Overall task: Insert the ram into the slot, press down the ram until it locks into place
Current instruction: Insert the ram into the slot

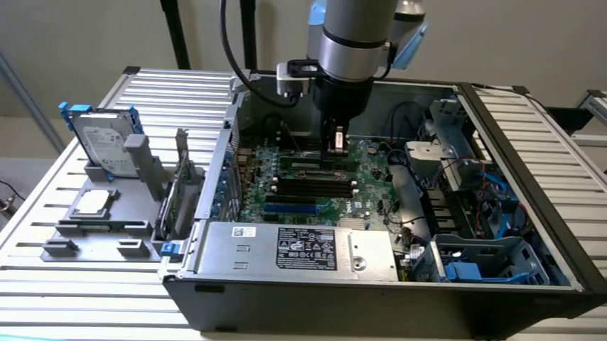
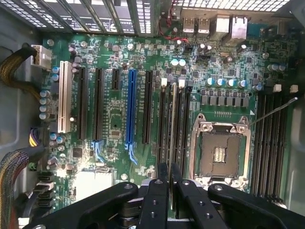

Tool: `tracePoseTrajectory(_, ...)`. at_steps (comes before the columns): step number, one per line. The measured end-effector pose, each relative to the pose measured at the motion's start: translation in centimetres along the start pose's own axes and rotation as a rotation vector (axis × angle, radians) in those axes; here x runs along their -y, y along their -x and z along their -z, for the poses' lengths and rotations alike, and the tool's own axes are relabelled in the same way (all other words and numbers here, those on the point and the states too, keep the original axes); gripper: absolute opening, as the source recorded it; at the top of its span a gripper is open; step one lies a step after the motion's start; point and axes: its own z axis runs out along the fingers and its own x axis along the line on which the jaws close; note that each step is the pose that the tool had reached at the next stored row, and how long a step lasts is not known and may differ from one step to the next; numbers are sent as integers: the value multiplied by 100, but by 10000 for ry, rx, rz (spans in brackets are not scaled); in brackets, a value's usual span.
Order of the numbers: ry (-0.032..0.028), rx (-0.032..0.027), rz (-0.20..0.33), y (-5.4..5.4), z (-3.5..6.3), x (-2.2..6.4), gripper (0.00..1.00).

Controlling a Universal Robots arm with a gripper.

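While I watched the feeds from my desk, the gripper point(image 2: 170, 183) was down inside the open computer case point(image 1: 379, 302), its fingers clamped on the ram point(image 2: 172, 124), which showed edge-on in the wrist view as a thin pale strip running away from the fingertips. That strip lay along the bank of long black sockets just beside the square silver CPU socket point(image 2: 220, 152). The slot point(image 2: 163, 124) I took as the target was one of that bank, though I could not tell which one the ram was lined up with. By my reckoning the pick-up was done and the ram was at the board, on edge and parallel to the sockets. I could not see whether its lower edge had entered a socket, and nothing showed a latch closed on it, so I counted the pressing and locking as not yet done. As for what held what, the case carried the green motherboard point(image 2: 114, 119), a labelled metal box point(image 1: 303, 249) along its near wall and bundles of cable. Outside it, on the slatted table point(image 1: 57, 305), a grey fixture point(image 1: 95, 231) held a hard drive point(image 1: 99, 142) upright and a small square chip point(image 1: 92, 202) lying flat.
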Motion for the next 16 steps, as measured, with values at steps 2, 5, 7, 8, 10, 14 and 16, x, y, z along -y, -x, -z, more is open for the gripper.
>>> tracePoseTrajectory(2, 0, -1, 1, -4, -36, -5, 13)
tracePoseTrajectory(5, 0, -4, 0, -15, -88, -13, 13)
tracePoseTrajectory(7, -1, -5, 0, -20, -123, -15, 13)
tracePoseTrajectory(8, 0, -6, 0, -23, -140, -16, 13)
tracePoseTrajectory(10, 0, -10, 0, -25, -174, -15, 13)
tracePoseTrajectory(14, 0, -15, 0, -27, -234, -12, 13)
tracePoseTrajectory(16, 0, -19, 0, -27, -255, -12, 13)
